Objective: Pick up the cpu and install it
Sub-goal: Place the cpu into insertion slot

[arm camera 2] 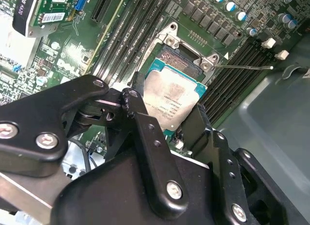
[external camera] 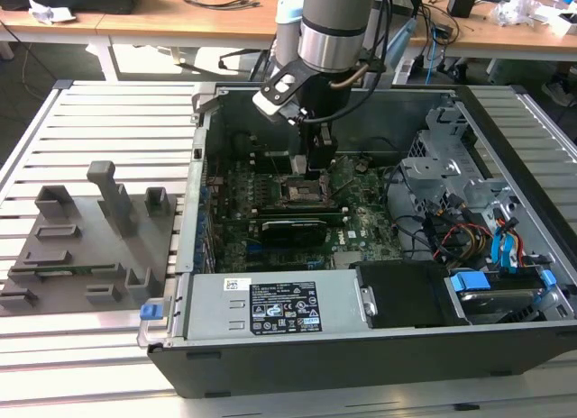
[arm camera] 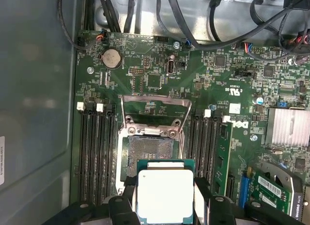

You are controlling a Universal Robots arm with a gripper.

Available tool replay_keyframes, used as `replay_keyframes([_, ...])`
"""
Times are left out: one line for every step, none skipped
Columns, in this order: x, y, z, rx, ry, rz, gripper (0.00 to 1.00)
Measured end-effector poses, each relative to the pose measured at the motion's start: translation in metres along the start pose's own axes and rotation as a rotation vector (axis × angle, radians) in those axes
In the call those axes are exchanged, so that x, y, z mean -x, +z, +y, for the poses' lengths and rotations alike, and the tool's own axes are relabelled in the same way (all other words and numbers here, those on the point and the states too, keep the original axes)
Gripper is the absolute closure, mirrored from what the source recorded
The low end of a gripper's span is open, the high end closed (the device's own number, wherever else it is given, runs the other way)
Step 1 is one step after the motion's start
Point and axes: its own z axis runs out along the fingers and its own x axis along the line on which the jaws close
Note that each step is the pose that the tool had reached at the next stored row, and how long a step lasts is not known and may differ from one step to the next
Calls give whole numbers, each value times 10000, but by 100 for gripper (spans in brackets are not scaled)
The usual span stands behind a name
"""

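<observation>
Slatted metal table (external camera: 108, 112) carries an open computer case (external camera: 379, 359); inside, the gripper (arm camera: 164, 208) pinches the cpu (arm camera: 164, 191) between its fingers (arm camera 2: 145, 133) by two opposite edges, over the open socket (arm camera: 150, 148) on the green motherboard (arm camera: 145, 70).

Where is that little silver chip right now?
In both wrist views the cpu is gripped in the claw, over the open socket on the motherboard inside the computer case.
</observation>
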Motion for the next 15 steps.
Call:
replay_keyframes([0,4,0,0,0,0,45])
replay_keyframes([0,12,1,1,0,0,45])
replay_keyframes([-1,18,1,1,0,0,45])
replay_keyframes([-1,23,1,0,0,1,45])
replay_keyframes([-1,31,1,1,0,0,45])
replay_keyframes([-1,36,2,0,0,0,45])
replay_keyframes([-1,40,2,0,0,0,45])
replay_keyframes([-2,46,2,0,0,0,45])
replay_keyframes([-2,50,2,0,0,0,45])
replay_keyframes([-2,56,2,1,1,1,45])
replay_keyframes([-2,59,3,0,0,0,45])
replay_keyframes([-2,66,3,0,0,0,45])
replay_keyframes([-2,71,3,0,0,0,45])
replay_keyframes([-3,79,3,1,0,0,45])
replay_keyframes([-3,88,4,0,0,0,45])
